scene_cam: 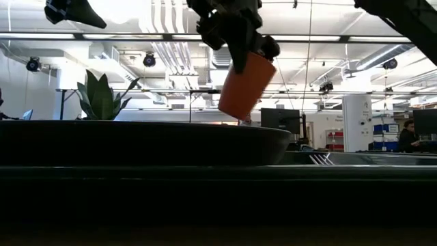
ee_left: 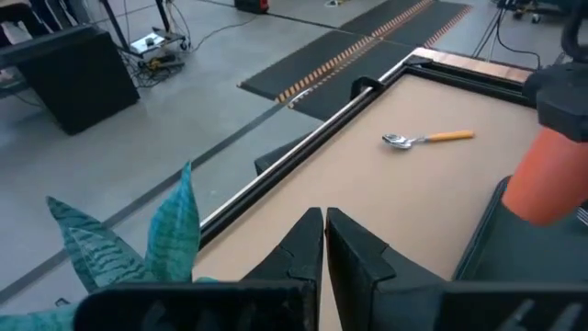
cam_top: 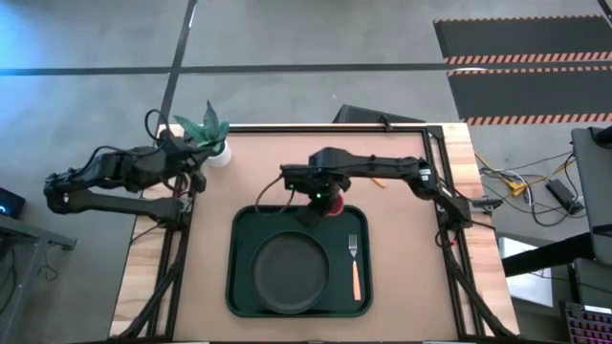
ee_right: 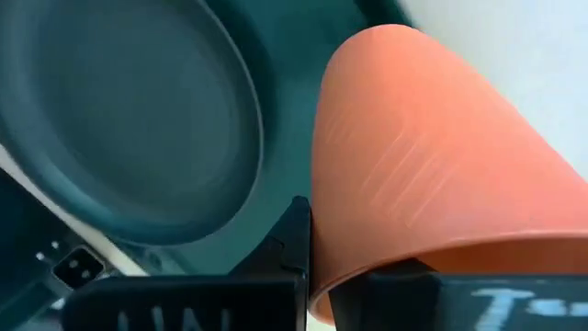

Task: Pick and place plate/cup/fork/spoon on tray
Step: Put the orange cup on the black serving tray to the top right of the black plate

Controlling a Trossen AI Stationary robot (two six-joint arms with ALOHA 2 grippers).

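At the left edge of the tabletop (cam_top: 258,162) you see the left gripper (ee_left: 323,248) waiting beside the green plant (cam_top: 204,127); its fingers are pressed together and hold nothing.

Moving to the right, the tray (cam_top: 239,287) lies in the middle, dark green, rectangular, with rounded corners and a raised rim. The plate (cam_top: 290,273) already rests inside it: round, dark grey-black, flat, with a low rim.

Above the far edge of the tray, the right gripper (cam_top: 320,203) carries the cup (scene_cam: 246,85). The fingers pinch its wall near the rim, one inside and one outside as far as the right wrist view shows. The cup is small, orange-red, smooth, slightly narrower at the base, and it hangs tilted, clear of the tray. I judge that it is light and stiff, probably plastic, with a slippery surface, so it can turn in the grip; you should keep the hold on the rim and lower it until the base meets the tray floor before you release.

Further right, the fork (cam_top: 354,263) lies in the tray beside the plate, silver tines away from you, orange handle toward you.

The spoon (ee_left: 424,139) lies on the bare tabletop, outside the tray. It is thin, stiff and low, so I think the handle is the best place to take it.
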